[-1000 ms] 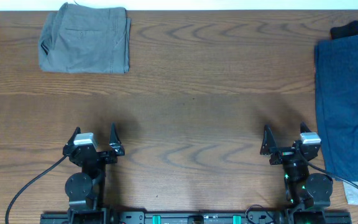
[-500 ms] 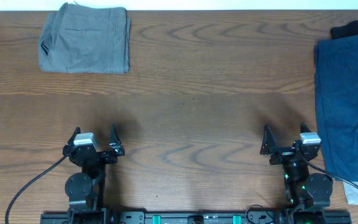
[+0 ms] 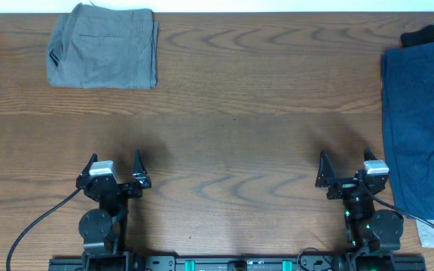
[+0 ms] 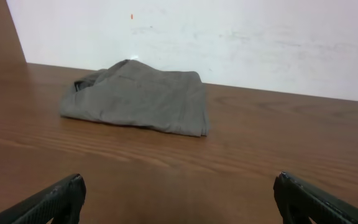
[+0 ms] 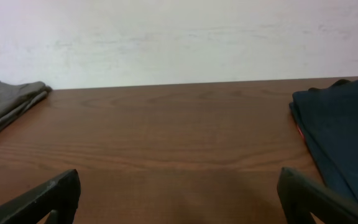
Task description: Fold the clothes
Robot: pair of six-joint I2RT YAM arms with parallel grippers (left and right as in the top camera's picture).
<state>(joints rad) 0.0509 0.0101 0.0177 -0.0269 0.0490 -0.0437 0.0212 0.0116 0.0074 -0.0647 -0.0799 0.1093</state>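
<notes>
At the near edge of the bench [image 3: 232, 113], the left claw [image 3: 114, 159] and right claw [image 3: 345, 158] stand wide and empty. Beside the right one the navy shorts [image 3: 420, 128] lie flat along the right edge; folded grey shorts [image 3: 104, 49] sit far left.

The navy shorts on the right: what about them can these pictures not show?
- Overhead: the navy shorts run past the right edge, so their full shape is unknown.
- Right wrist: the right edge cuts them off too.
- Overhead: a black item by their far end is too small to identify.
</notes>
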